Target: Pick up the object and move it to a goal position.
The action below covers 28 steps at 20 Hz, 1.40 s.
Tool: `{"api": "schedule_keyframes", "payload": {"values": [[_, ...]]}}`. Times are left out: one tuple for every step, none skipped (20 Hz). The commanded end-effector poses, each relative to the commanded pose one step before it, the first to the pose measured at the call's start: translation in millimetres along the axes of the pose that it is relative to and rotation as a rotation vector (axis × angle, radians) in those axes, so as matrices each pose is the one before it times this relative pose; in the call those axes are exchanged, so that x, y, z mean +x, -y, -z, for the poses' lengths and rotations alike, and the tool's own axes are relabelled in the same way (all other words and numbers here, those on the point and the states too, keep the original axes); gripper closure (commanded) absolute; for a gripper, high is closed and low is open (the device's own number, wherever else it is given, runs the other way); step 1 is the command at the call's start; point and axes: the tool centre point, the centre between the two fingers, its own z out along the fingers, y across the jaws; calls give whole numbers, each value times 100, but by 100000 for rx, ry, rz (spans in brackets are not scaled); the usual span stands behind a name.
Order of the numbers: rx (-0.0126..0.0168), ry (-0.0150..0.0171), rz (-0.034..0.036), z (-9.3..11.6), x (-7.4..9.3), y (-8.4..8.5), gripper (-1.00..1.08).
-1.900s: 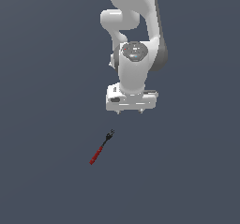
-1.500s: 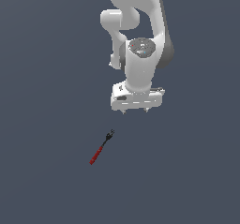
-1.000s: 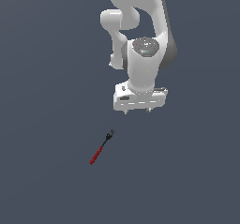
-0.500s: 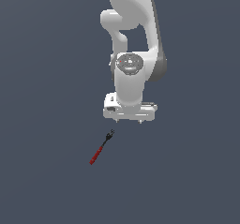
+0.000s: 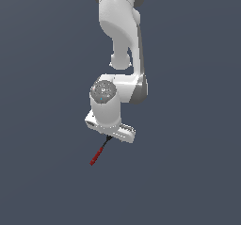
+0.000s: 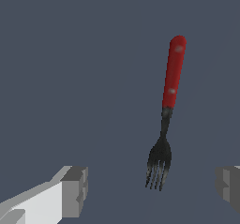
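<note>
The object is a tiny fork with a red handle, thin dark neck and black pronged head, lying flat on the dark grey floor. In the exterior view my gripper hangs right over the fork's head and hides it; only the neck and red handle stick out. In the wrist view the whole fork shows, and its pronged head lies between my two grey fingertips, closer to the other one. The gripper is open and empty, with the jaws wide apart.
The plain dark grey floor spreads all around. The white arm rises above the gripper. No goal marker or other object shows.
The arm has swung toward the exterior view's left and dropped, from up and right of the fork to directly over its head. The fork has not moved.
</note>
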Motion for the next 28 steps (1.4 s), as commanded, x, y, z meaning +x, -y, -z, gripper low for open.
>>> {"api": "schedule_keyframes", "payload": {"values": [[-580, -335, -5513, -1120, 1200, -1214, -92], [-218, -93, -1755, -381, 385, -396, -92], [-203, -89, -1579, -348, 348, -354, -92], [-186, -83, -1406, -313, 311, -314, -92], [-168, -77, -1235, -278, 274, -275, -92], [-148, -69, -1066, -242, 237, -237, -92], [-127, -60, -897, -206, 200, -198, -92], [-105, -50, -735, -169, 164, -163, -92], [-82, -40, -566, -132, 126, -124, -92], [-60, -29, -409, -94, 92, -91, -92], [-36, -18, -246, -57, 55, -55, -92], [-10, -5, -68, -19, 15, -9, -92], [1, 114, 410, 58, -111, 21, -92], [0, 0, 0, -39, -1, 2, -92], [0, 0, 0, -117, -2, 5, -92], [0, 0, 0, -194, -4, 8, -92], [2, -16, -67, -260, 12, -33, -92], [0, 0, 0, -348, -9, 14, -92], [2, -15, -67, -412, 6, -28, -92], [0, 0, 0, -497, -16, 18, -92], [3, -15, -67, -558, -2, -24, -92], [3, -15, -67, -609, -6, -22, -92], [3, -15, -67, -545, -2, -24, -92], [0, 0, 0, -471, -15, 18, -92], [2, -16, -67, -375, 12, -27, -92], [0, 0, 0, -301, 2, 15, -92], [-2, -15, -46, -207, 26, -15, -92], [0, 0, 0, -131, 24, 15, -92]]}}
